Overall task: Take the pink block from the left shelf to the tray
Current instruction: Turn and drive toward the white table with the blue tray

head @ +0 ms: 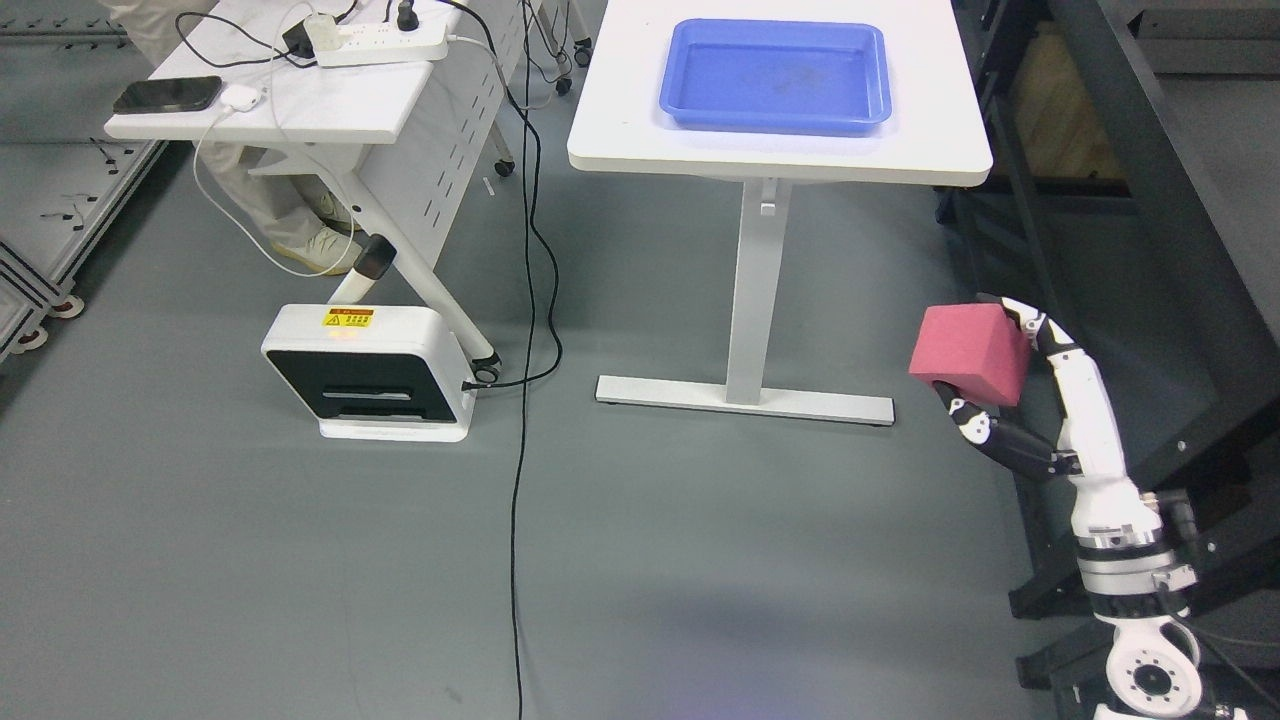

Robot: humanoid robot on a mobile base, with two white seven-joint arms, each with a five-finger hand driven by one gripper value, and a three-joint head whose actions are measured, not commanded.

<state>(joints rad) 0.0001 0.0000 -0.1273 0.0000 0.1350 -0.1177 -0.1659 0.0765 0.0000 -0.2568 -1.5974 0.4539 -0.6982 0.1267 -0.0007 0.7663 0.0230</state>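
Observation:
My right hand (995, 375) rises from the lower right and is shut on a pink block (968, 352), thumb under it and fingers (1035, 325) behind its right side. The block hangs in the air over the grey floor, to the right of the white table's foot. A blue tray (680, 95) lies flat on the white table (620, 140) at the top centre, well above and left of the block. The tray holds nothing. My left arm does not show.
A black rack (1150, 200) stands along the right edge, close behind my right arm. A second white table (330, 115) at upper left carries a power strip (380, 42) and a phone (167, 94). A black cable (527, 400) runs down the floor beside a white device (365, 372). A person's legs (290, 215) stand behind it.

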